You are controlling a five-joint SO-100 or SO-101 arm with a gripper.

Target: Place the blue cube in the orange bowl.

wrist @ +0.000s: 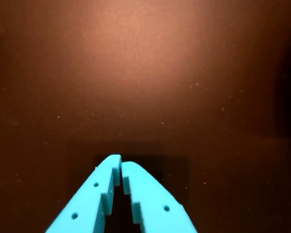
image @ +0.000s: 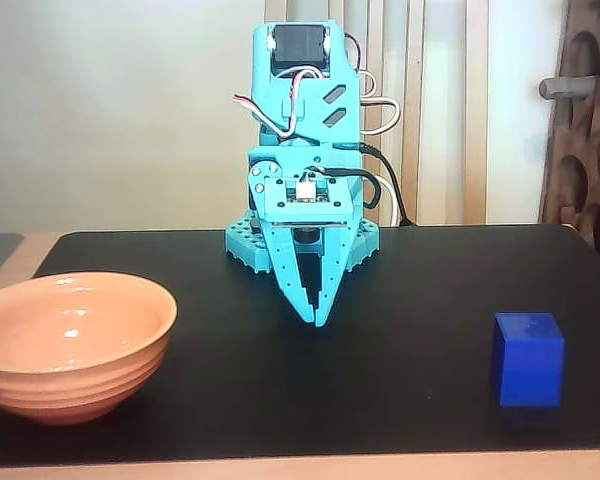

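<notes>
In the fixed view the cube (image: 528, 359) sits flat on the black table (image: 380, 400) at the right, near the front edge, one face turned almost squarely to the camera and a thin sliver of its left side showing (being a cube, it has no long axis to speak of). The bowl (image: 68, 345) stands upright at the far left, mouth up, its left rim cut by the frame edge and its base close to the front edge too.

The turquoise arm (image: 305, 120) rises at the middle rear, and its gripper (image: 314, 318) points down and forward between the two, tips just above or at the table; which, I cannot tell. The fingers (image: 298, 270) taper together to a point. In the wrist view the gripper (wrist: 121, 162) shows the same: tips nearly touching, only a narrow slit between them, nothing held, with bare dark surface ahead.

Cube and bowl are well apart, and open table lies on either side of the gripper.
</notes>
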